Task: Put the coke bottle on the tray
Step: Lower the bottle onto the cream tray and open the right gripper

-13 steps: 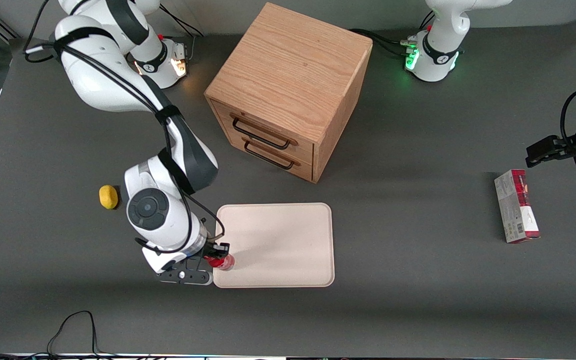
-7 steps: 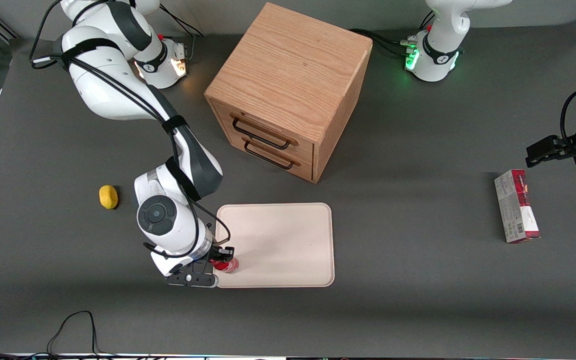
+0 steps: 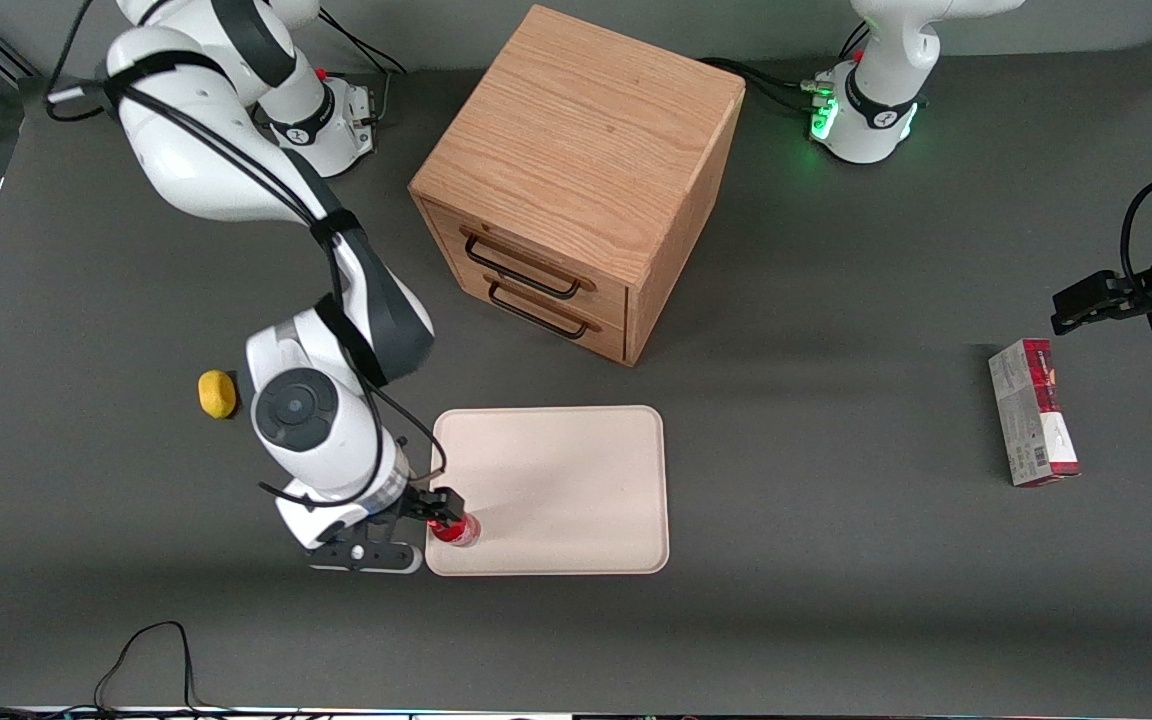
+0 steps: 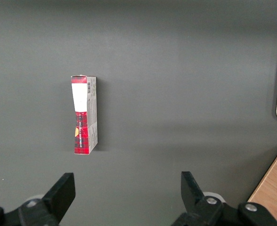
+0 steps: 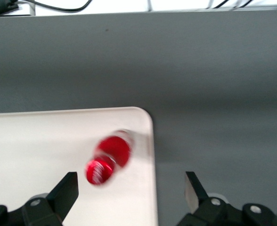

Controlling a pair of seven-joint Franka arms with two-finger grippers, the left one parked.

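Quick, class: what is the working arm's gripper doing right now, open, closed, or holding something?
Gripper: open, holding nothing, above the coke bottle that stands on the tray near its corner.

White arm (image 3: pixel 206 150), black end effector (image 3: pixel 433 512)

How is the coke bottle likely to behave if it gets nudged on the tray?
Slim and tall, the coke bottle probably tips easily. Round, it would likely roll toward the tray rim. The open gripper hovers above it.
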